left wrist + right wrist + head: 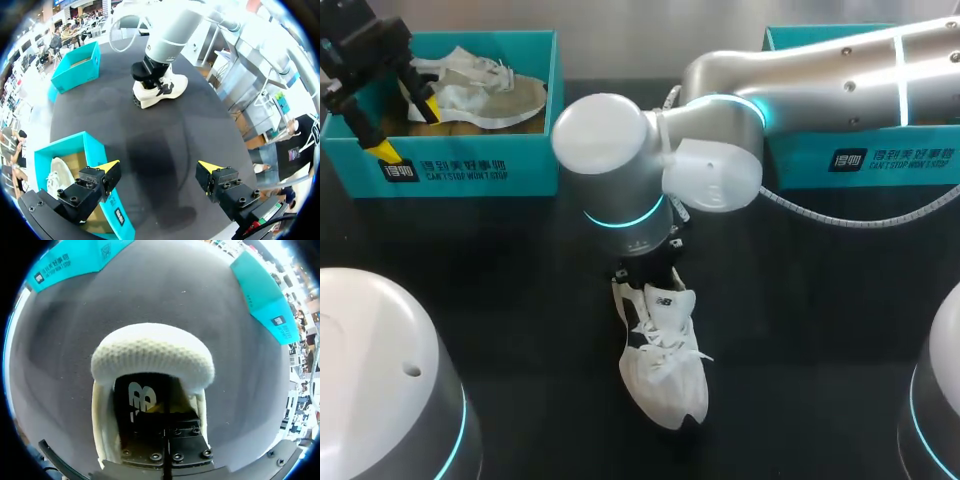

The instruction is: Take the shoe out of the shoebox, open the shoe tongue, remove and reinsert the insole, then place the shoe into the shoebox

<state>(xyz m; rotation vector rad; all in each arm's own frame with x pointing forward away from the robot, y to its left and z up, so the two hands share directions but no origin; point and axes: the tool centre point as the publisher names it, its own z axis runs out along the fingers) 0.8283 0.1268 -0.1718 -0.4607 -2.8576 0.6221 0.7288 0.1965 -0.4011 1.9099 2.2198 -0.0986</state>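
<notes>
A white shoe (663,365) lies on the black table, toe toward the front edge; the left wrist view has this shoe (161,90) far ahead. My right arm reaches in from the right, and its gripper (650,272) points down into the shoe's opening. In the right wrist view that gripper (166,416) is shut, its fingers inside the white heel collar (152,357) and against the black insole (136,401). Whether it pinches the insole is hidden. My left gripper (406,128) hangs open above the left shoebox (470,165); from its own wrist, the left gripper (159,167) holds nothing.
The left teal shoebox (95,150) holds a second pale shoe (480,92). Another teal box (860,155) stands at the back right, partly behind my right arm, and shows as the far box (77,67) in the left wrist view.
</notes>
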